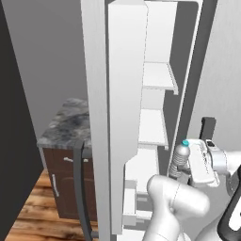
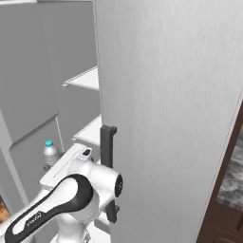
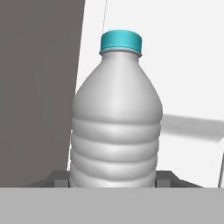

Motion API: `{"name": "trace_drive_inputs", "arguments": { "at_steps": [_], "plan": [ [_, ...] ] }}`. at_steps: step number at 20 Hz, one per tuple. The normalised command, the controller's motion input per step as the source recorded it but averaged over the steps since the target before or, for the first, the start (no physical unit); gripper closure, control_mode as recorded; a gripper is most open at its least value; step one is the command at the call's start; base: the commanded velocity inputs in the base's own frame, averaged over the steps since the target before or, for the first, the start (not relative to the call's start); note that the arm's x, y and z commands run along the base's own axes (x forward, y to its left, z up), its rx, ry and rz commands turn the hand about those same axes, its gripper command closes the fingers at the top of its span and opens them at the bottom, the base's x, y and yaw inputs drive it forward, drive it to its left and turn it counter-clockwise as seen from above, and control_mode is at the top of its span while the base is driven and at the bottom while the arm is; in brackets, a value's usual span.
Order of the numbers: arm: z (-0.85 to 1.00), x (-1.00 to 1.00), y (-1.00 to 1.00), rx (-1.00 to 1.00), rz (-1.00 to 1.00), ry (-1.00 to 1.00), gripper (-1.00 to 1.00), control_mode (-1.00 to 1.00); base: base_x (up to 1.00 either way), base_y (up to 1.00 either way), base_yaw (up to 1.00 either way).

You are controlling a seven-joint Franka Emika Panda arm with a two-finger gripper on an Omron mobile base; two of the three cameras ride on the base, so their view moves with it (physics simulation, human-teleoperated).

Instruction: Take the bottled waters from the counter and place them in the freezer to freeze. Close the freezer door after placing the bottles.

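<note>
I saw the freezer standing open, its white shelves bare in the parts I could see from the left base view, with the freezer door swung out toward me and showing its white inner lining. The teal-capped bottle stood upright between the gripper's two dark fingertips, which pressed against its lower ribbed body on either side, so I read the gripper as clenched around it. From the left base view the bottle sat just ahead of the white hand, at the freezer's opening and level with its lower shelves. A marble-topped cabinet stood left of the door.
</note>
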Motion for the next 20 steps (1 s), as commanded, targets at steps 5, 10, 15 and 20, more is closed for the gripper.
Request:
{"name": "trace_drive_inputs", "arguments": {
  "at_steps": [5, 10, 15, 20],
  "plan": [
    [0.0, 0.02, 0.0, -0.1, -0.55, 0.12, 1.0, -1.0, 0.0, 0.0, 0.0],
    [0.04, -0.01, 0.0, -0.02, -0.56, 0.17, 1.0, -1.0, 0.0, 0.0, 0.0],
    [0.05, -0.08, 0.26, 0.0, -0.62, 0.04, 1.0, -1.0, 0.0, 0.0, 0.0],
    [0.09, 0.0, 0.62, -0.15, -0.43, 0.0, 1.0, -1.0, 0.0, 0.0, 0.0]
  ]
}}
